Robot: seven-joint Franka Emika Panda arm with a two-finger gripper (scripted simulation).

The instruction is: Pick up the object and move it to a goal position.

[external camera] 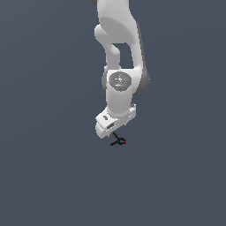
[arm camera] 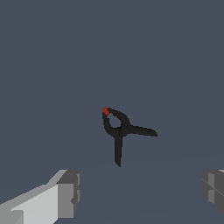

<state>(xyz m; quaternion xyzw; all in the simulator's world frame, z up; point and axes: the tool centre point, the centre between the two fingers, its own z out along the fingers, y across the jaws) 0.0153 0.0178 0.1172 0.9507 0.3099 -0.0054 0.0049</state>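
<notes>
The object [external camera: 118,141] is a tiny black clamp with thin splayed prongs and a small red tip, lying on the flat dark grey floor. In the exterior view it sits just below the white hand of my gripper [external camera: 114,130], slightly toward the exterior view's right. The wrist view shows the object [arm camera: 120,131] from above, its red tip pointing away from the two prongs. My gripper [arm camera: 142,192] is open: its two grey fingertips [arm camera: 70,194] stand wide apart, off the object, with nothing between them.
A plain dark grey floor [external camera: 48,176] stretches all around with no other objects. The white arm [external camera: 119,44] rises from the hand toward the upper edge of the exterior view.
</notes>
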